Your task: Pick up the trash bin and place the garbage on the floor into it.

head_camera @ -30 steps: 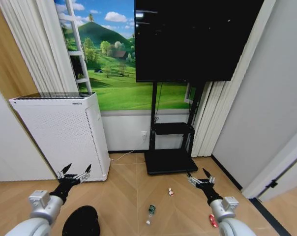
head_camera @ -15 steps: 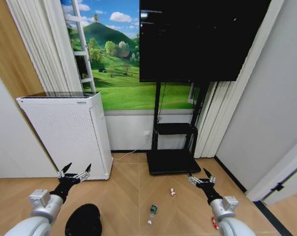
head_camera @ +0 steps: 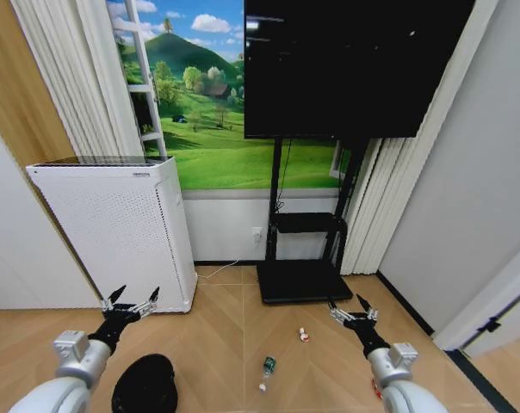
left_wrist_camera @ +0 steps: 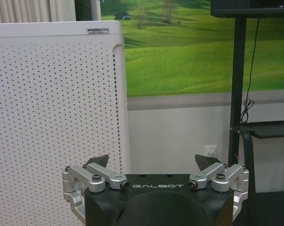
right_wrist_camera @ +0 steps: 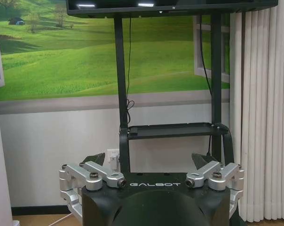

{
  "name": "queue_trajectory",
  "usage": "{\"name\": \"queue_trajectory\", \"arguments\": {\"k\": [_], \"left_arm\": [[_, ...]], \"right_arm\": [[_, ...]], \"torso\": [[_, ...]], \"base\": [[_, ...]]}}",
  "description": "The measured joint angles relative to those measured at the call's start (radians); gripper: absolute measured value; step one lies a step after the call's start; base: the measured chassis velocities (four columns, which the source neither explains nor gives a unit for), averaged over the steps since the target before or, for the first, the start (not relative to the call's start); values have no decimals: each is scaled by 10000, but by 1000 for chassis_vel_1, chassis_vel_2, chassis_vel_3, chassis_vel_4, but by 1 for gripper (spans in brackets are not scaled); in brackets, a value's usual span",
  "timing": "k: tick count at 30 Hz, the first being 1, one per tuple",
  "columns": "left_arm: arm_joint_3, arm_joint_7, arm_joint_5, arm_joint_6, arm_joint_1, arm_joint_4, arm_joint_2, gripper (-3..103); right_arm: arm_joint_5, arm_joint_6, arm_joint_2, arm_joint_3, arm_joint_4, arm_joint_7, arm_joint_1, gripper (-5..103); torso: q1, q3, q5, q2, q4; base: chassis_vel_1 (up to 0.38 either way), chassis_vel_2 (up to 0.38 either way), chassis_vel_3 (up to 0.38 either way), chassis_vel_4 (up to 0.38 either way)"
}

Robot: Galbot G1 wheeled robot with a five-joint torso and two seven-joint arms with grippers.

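The trash bin [head_camera: 144, 385] sits on the floor [head_camera: 225, 344] low in the head view, just in front of the left arm and a little inside it. It is a small round black mesh basket, seen from above; its dark mouth gives no view of what, if anything, is inside. Behind it and to the left stands a tall white appliance [head_camera: 118, 231] with a dotted front, close against the wall. A black TV stand [head_camera: 301, 280] with a shelf and a flat base holds a big dark screen [head_camera: 355, 69] in the middle of the room's far side, with pale curtains [head_camera: 372, 206] to its right and a green hillside mural [head_camera: 217, 138] behind.

The garbage lies on the wooden parquet between the arms: a green bottle [head_camera: 266, 370] with a white cap, and a small red-and-white scrap [head_camera: 304, 335] nearer the stand's base.

The left gripper [head_camera: 129, 303] hangs above the floor near the appliance's corner, fingers spread, holding nothing. The right gripper [head_camera: 352, 312] is raised likewise, spread wide and empty.
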Motion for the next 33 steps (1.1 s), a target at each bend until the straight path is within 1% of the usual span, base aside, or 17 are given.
{"name": "queue_trajectory", "arguments": {"k": [9,11,14,17,18,24,31,33], "left_arm": [[-32,85,-11,-36,-55,117,61,100],[-46,108,-20,-54,-61,148,78,100],[-52,109,-20,-61,-63,159,83,100],[-67,160,-8,-74,-97,231,107,100],[-67,160,-8,-74,-97,231,107,100],[-35,172,17,-147,-137,303,95,100],[-63,180,13,-209,-105,305,104,100],[-65,183,13,-222,-101,316,103,100]], "right_arm": [[-144,-14,89,-49,-8,4,25,100],[-178,-24,115,-61,-8,8,32,100],[-192,-26,120,-63,-8,9,34,100],[-239,-28,189,-59,3,16,31,100],[-239,-28,189,-59,3,16,31,100],[-261,-7,273,-5,88,35,-78,100],[-284,19,354,-2,140,135,-80,100],[-297,32,392,-2,154,141,-100,100]], "torso": [[-151,-209,0,-358,0],[-205,-291,0,-493,0],[-222,-311,0,-530,0],[-324,-443,0,-766,0],[-324,-443,0,-766,0],[-445,-637,0,-1079,0],[-548,-775,0,-1322,0],[-601,-853,0,-1451,0]], "base": [[0,0,0,0],[0,0,0,0],[0,0,0,0],[0,0,0,0],[0,0,0,0],[0,0,0,0],[0,0,0,0],[0,0,0,0]]}}
